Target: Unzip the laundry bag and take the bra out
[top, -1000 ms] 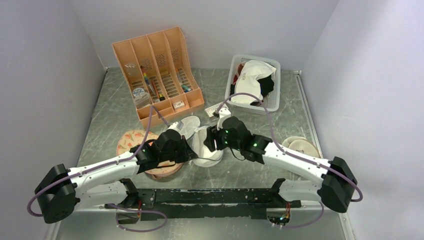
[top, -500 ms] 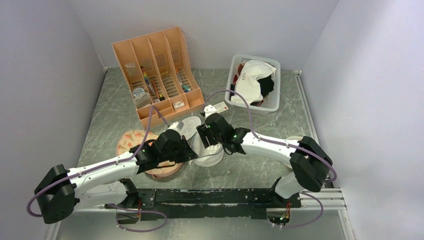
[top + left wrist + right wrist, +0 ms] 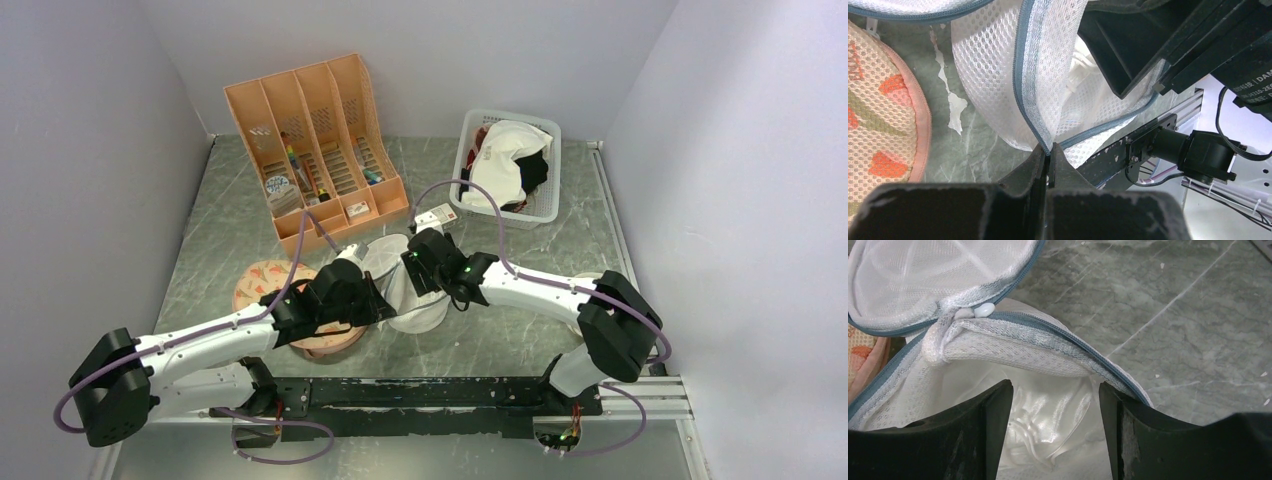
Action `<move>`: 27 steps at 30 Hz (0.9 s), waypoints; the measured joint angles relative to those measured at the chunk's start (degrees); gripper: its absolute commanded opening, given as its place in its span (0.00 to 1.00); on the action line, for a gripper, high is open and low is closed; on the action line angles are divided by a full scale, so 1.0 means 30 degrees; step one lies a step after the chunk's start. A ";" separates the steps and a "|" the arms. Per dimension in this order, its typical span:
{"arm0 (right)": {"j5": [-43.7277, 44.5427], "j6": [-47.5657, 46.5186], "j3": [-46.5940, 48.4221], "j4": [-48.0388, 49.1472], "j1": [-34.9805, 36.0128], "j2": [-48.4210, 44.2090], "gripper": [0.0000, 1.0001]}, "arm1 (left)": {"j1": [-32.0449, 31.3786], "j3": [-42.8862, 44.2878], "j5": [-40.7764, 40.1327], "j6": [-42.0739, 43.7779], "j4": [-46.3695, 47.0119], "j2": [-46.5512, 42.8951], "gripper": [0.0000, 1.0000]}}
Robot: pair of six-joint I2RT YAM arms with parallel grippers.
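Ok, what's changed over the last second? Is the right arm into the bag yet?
The right gripper dropped into the mouth of the laundry bag as its elbow drew in toward the base. It is open and straddles the bra without gripping it. The left gripper stayed pinched on the bag's zipper rim. The pink pad and basket have not moved.
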 measured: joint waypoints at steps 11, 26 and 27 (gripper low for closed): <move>-0.1341 0.1617 -0.1253 0.0612 0.0306 0.0197 0.51 | 0.0000 0.0386 0.0080 0.0153 0.0066 0.0335 0.07; -0.2834 0.2703 -0.2623 0.2310 0.0444 -0.1639 0.00 | -0.0058 0.0933 0.0306 0.0284 0.0102 0.0954 0.07; -0.2856 0.2703 -0.2623 0.2302 0.0444 -0.1836 0.00 | -0.0073 0.0933 0.0306 0.0284 0.0095 0.0954 0.07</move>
